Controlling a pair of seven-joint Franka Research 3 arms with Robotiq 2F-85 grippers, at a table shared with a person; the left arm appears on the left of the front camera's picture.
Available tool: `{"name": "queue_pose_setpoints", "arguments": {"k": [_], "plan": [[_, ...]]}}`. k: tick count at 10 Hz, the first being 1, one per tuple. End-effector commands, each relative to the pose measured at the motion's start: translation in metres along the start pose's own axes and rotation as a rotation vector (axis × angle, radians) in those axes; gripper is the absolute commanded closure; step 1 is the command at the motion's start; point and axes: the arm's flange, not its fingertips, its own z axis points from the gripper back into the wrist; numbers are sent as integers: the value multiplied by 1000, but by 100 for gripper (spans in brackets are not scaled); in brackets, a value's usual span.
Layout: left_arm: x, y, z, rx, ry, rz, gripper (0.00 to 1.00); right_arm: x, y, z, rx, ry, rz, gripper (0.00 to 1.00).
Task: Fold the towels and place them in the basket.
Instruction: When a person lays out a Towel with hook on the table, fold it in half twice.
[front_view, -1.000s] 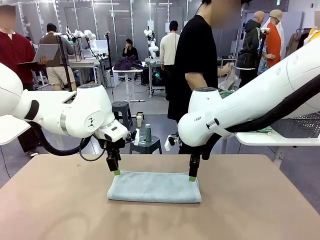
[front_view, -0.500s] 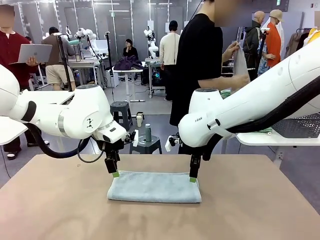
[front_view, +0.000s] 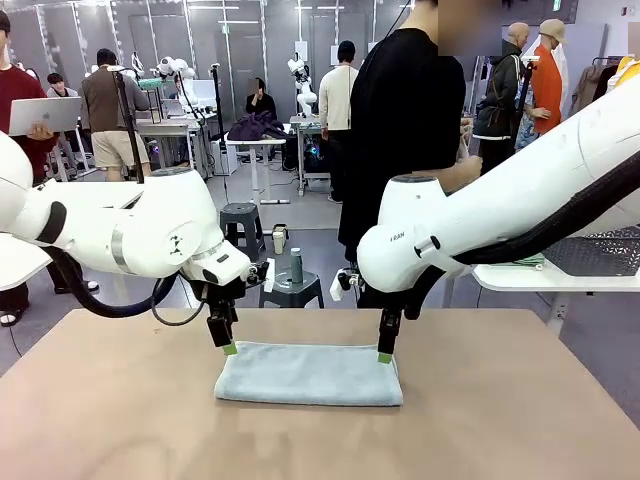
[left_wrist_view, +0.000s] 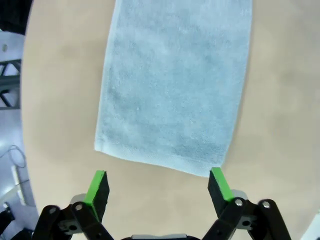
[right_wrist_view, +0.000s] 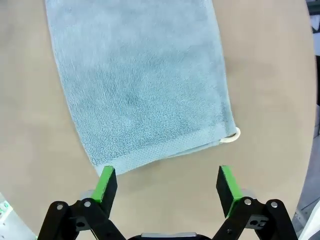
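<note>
On the tan table (front_view: 100, 420), at its middle: folded grey-blue towel (front_view: 309, 373), flat, long axis left to right. Well apart to the right, on a side table, the dark basket (front_view: 600, 252). Left gripper (left_wrist_view: 157, 180) and right gripper (right_wrist_view: 167, 177) spread wide, empty, each just over its own end, equally near. White tag (right_wrist_view: 232, 135) at the right end. Nothing in between.

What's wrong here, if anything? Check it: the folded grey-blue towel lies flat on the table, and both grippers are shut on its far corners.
The grip is wrong. The left gripper and the right gripper are open at the far corners, holding nothing, as each wrist view shows. The folded grey-blue towel does lie flat on the table.
</note>
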Motion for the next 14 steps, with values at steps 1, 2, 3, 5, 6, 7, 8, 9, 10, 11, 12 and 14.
{"name": "queue_pose_setpoints", "arguments": {"k": [1,2,3,5,6,7,8,9,10,11,12,14], "plan": [[-33,-39,18,5,-47,50,0,-7,8,31,40,-54,-201,0],[-52,-60,23,-12,-75,71,0,-5,14,29,94,-109,-350,0],[-74,-72,26,-6,-106,102,0,-4,16,26,106,-131,-492,0],[-109,-98,35,7,-176,168,0,1,25,21,74,-120,-698,0],[-127,-111,40,-3,-178,216,0,3,26,18,98,-132,-803,0],[-148,-118,43,-19,-149,269,0,4,22,13,92,-116,-891,0],[-163,-123,42,-43,-144,286,0,1,19,9,125,-134,-924,0],[-173,-126,41,-33,-168,305,0,-2,23,8,148,-131,-783,0],[-180,-122,37,-29,-186,328,0,-3,19,15,124,-112,-866,0],[-171,-121,39,-33,-156,306,0,-3,19,15,124,-112,-866,0],[-171,-121,39,-33,-156,306,0,-3,19,15,124,-112,-866,0],[-171,-121,39,-33,-156,306,0,-2,19,13,128,-111,-866,0]]}}
